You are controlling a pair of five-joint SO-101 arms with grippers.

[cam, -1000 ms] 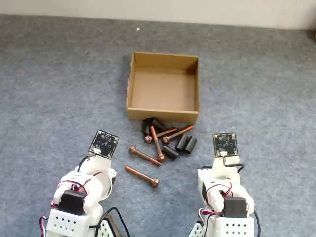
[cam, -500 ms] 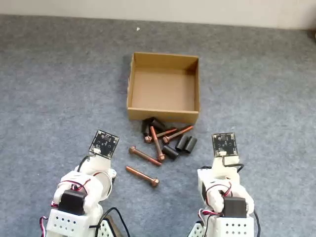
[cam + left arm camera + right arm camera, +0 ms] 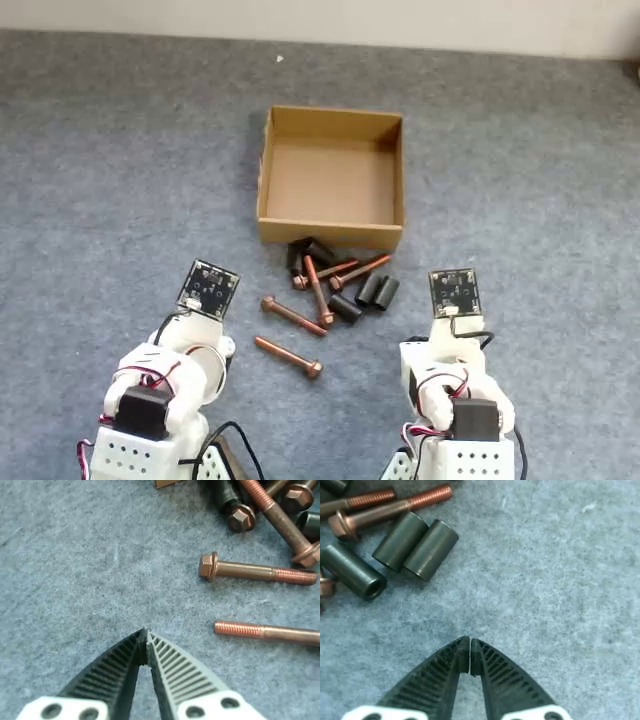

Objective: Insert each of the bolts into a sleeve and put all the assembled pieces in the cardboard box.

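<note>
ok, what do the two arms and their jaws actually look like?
Left arm and right arm match: white plastic shells, black motors, red and black wires at the joints, a square black circuit board on each wrist. Jaws are black, ribbed, tapering to a point, on white mounts with round holes.

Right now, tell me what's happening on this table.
Nothing is being handled at this moment. The left gripper and the right gripper are both shut and empty, each above the grey carpet on its own side of the parts. Copper-coloured bolts and black sleeves lie in a loose heap just in front of the cardboard box. A stray bolt and a second stray bolt lie apart, nearer the left arm. The box has nothing in it yet.
</note>
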